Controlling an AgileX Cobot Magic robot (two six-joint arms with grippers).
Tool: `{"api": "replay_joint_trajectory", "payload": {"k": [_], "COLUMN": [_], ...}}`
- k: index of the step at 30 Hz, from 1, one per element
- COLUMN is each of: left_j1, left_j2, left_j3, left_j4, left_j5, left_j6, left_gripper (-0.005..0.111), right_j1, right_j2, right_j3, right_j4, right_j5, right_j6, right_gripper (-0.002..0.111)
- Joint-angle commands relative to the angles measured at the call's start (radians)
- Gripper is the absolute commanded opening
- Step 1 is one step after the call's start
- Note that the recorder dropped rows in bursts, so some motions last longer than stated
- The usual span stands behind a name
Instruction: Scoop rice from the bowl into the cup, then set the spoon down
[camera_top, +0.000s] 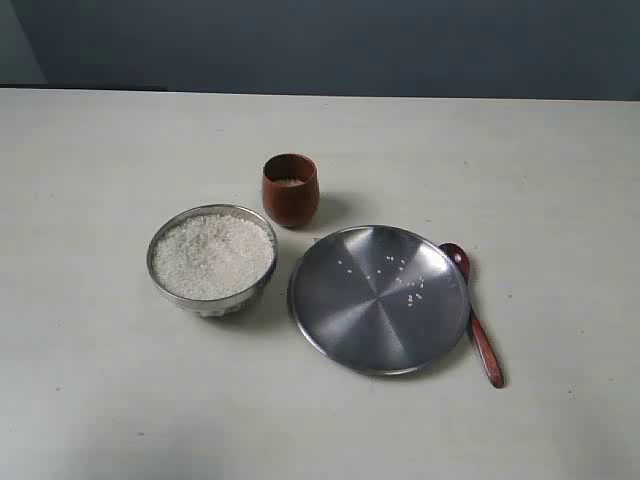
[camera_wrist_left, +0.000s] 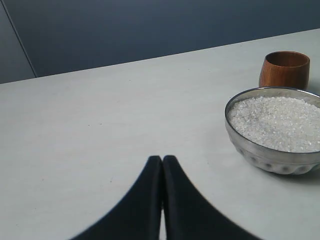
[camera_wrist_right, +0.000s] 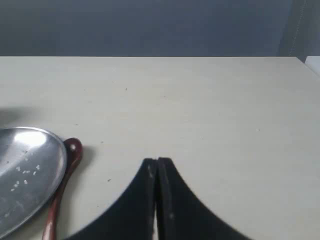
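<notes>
- Exterior view, lower right: spotting the spoon (camera_top: 473, 314) flat on the worktop (camera_top: 100, 400), tight along the right edge of the plate (camera_top: 330, 300); touching or just beside, hard to say.
- Reading its long axis as a diagonal: oval end toward upper left, handle tip toward the lower right of the frame.
- Judging it light, stiff and glossy, so probably slippery; lying low, with little height to pinch.
- Best taken on the bare handle near the lower-right end, clear of the plate rim, pinching across the axis.
- Over to the left fingers (camera_wrist_left: 150, 180): pressed together, holding nothing, short of the bowl (camera_wrist_left: 260, 155) heaped with rice (camera_wrist_left: 280, 122).
- Now the right fingers (camera_wrist_right: 147, 185): together too, empty, apart from the spoon at lower left of that view.
- Noting the cup (camera_top: 291, 200) above centre, just beyond the bowl, a little rice showing inside.
</notes>
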Motion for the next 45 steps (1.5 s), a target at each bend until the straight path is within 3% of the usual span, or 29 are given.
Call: {"api": "replay_joint_trajectory", "payload": {"k": [1,27,41,43,44,45], "left_j1": [-0.002,-0.002,-0.002,-0.002,-0.002,-0.002], "left_j2": [-0.005,-0.005,-0.005,-0.005,-0.005,-0.005], "left_j3": [0.004,0.004,0.004,0.004,0.004,0.004], "left_j4": [0.001,0.001,0.381,0.318,0.108,-0.005], "left_j5": [-0.014,-0.014,-0.081,-0.133,-0.2,-0.228], "left_j6": [-0.002,-0.002,0.031,-0.003,-0.086,-0.122], "left_gripper": [0.0,0.0,0.0,0.0,0.0,0.0], "right_j1": [-0.005,-0.005,-0.002,-0.002,-0.002,-0.002], "right_j2": [-0.007,-0.007,-0.007,-0.007,-0.007,-0.007], "right_j3": [0.001,0.001,0.001,0.001,0.001,0.001], "right_j4": [0.0,0.0,0.0,0.0,0.0,0.0], "right_j5": [-0.003,-0.003,-0.002,-0.002,-0.002,-0.002], "right_j6": [0.0,0.0,0.0,0.0,0.0,0.0], "right_gripper": [0.0,0.0,0.0,0.0,0.0,0.0]}}
